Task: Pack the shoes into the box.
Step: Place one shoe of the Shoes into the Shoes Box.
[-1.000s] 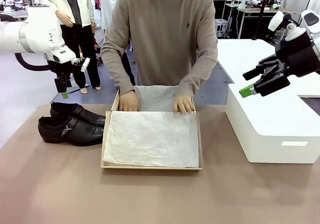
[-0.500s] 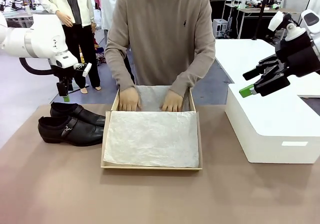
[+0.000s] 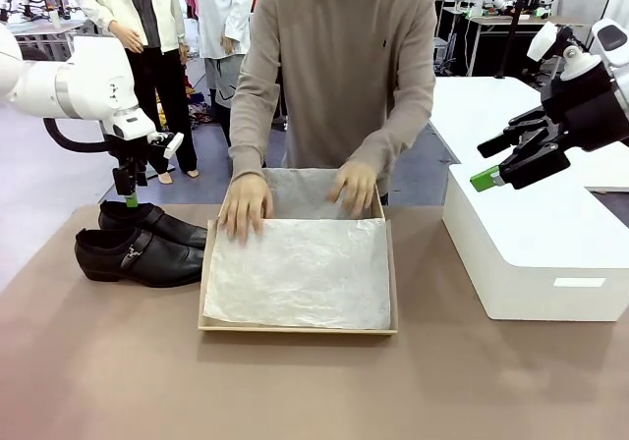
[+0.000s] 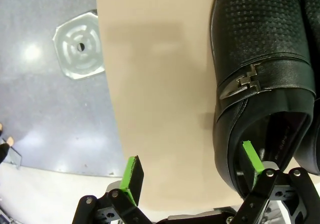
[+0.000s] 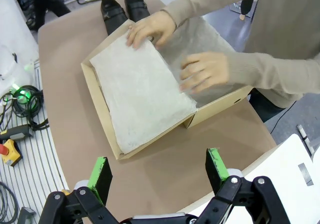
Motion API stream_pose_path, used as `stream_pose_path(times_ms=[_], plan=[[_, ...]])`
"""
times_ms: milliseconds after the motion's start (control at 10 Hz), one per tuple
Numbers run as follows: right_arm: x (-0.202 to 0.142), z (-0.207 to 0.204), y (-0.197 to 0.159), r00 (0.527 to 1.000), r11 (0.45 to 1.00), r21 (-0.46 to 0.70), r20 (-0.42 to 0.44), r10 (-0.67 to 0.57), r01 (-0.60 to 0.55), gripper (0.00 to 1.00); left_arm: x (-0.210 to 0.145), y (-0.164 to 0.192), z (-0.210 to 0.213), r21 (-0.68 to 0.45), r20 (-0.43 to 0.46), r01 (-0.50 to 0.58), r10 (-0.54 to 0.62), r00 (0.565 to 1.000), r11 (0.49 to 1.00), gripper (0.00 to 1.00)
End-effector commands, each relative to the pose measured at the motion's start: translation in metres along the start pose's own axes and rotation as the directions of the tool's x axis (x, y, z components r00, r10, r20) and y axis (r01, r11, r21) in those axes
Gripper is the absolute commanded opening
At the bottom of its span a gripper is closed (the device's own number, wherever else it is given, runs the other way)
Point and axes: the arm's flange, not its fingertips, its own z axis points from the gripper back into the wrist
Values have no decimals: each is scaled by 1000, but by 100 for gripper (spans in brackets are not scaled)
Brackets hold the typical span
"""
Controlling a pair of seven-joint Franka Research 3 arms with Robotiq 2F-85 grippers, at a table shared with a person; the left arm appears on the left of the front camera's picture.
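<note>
Black and shiny, the shoes [image 3: 138,256] sit side by side on the brown table [image 3: 295,391], just beside the box [image 3: 204,273] and outside it. The far shoe is partly hidden behind the near one.

The left gripper [image 3: 129,196] hangs right over the far shoe's heel end. Its fingers are spread wide and hold nothing. In the left wrist view one green fingertip [image 4: 248,156] is over the hole of a shoe [image 4: 260,59], and the other fingertip is over bare table. I cannot tell if the tip touches the shoe. The second shoe is cut off at the picture's edge, just past that finger.

The cardboard box lies open, out ahead of the right gripper [image 5: 158,168]. White tissue paper [image 3: 300,273] covers its inside, so I cannot see its floor. A person's hands are on the paper at the far end, one hand [image 3: 244,207] pressed flat and the other hand [image 3: 356,183] a bit higher.

The right gripper's fingers are wide apart too. It hangs in the air above a big white block [image 3: 536,253].
</note>
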Motion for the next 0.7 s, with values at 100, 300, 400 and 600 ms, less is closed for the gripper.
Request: stream_pose_path(times_ms=[100,300,400,600], plan=[[1,-1,-3,999,1000,14,24,24,-25,100,-3,9,-2,-32,-7,17,-17,1000,999,100],[1,-1,-3,999,1000,14,24,24,-25,100,-2,13,-8,-50,-5,14,-15,1000,999,100],[1,-1,-3,999,1000,14,24,24,-25,100,-2,15,-11,-60,-6,11,-11,1000,998,100],[1,-1,-3,999,1000,14,24,24,-25,100,-1,18,-21,-99,-6,6,-6,1000,995,100]])
